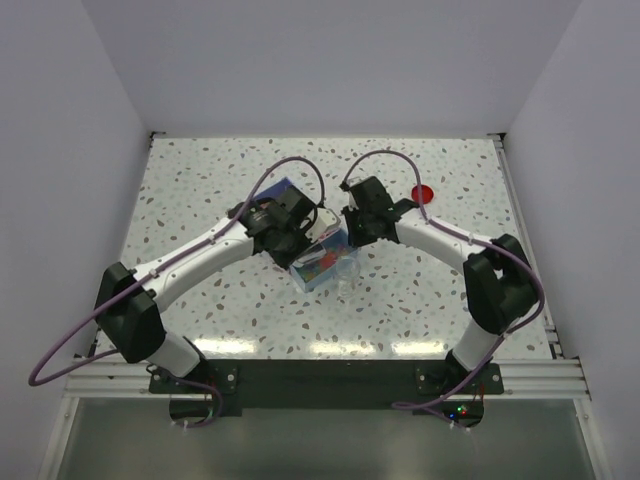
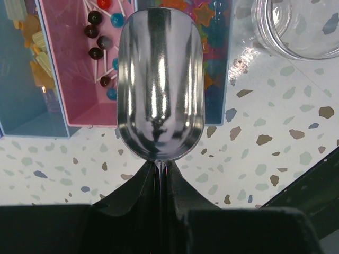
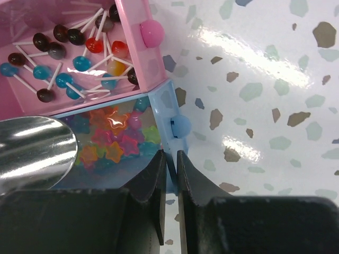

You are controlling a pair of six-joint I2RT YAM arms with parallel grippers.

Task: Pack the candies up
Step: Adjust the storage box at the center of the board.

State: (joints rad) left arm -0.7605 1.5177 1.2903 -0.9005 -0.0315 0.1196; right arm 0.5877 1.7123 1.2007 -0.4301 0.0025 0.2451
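Left fingers [image 2: 152, 180] are shut on the scoop [image 2: 159, 79] handle; I hold its empty bowl level over the trays [image 2: 85, 114], presumably for dipping. Right fingers [image 3: 164, 172] pinch the blue tray [image 3: 163, 114] wall, likely to steady it. Candies [image 3: 114, 137] lie inside, lower left. Count: one scoop, one jar [image 2: 296, 26], four trays.

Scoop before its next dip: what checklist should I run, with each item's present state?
1. Scoop held by the left gripper: ok.
2. Scoop bowl empty: ok.
3. Right gripper clamped on the blue compartment wall: ok.
4. Star candies present in that compartment: ok.
5. Jar open, red lid lying apart: ok.
6. Scoop tip lined up over the star candies rather than the lollipops: cannot tell.
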